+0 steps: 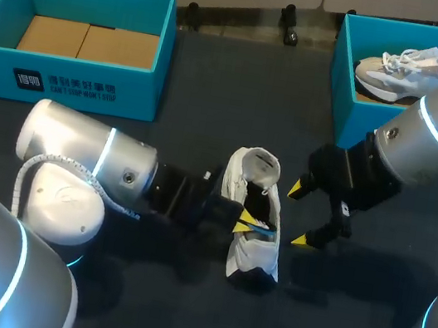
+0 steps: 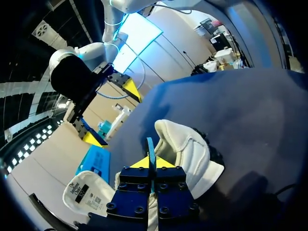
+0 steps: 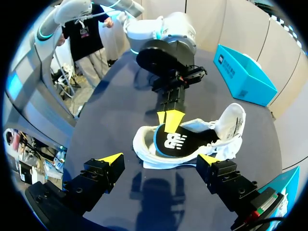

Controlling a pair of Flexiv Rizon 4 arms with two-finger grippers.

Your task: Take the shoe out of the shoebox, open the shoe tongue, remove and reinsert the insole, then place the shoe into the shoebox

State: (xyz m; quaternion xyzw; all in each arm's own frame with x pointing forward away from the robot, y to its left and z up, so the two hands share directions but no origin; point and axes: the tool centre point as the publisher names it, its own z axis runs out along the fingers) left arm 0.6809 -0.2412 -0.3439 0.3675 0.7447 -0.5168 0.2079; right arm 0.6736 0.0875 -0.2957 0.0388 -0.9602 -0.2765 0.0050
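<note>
The white soft-fabric shoe [image 1: 258, 189] lies on the dark matte table [image 1: 189, 142], near the middle, with its upper crumpled and its mouth gaping. A thin, flat black insole with a blue edge [image 3: 175, 142] stands in that mouth. The left gripper [image 1: 249, 224] has its yellow tips pinched tight on the insole's edge. The right gripper [image 1: 297, 215] hangs just beside the shoe, fingers spread wide and holding nothing. Farther back stand two teal cardboard shoeboxes. The left box [image 1: 64, 83] has a brown cardboard floor, and the right box [image 1: 340, 92] holds a second pale laced shoe [image 1: 402, 73].
</note>
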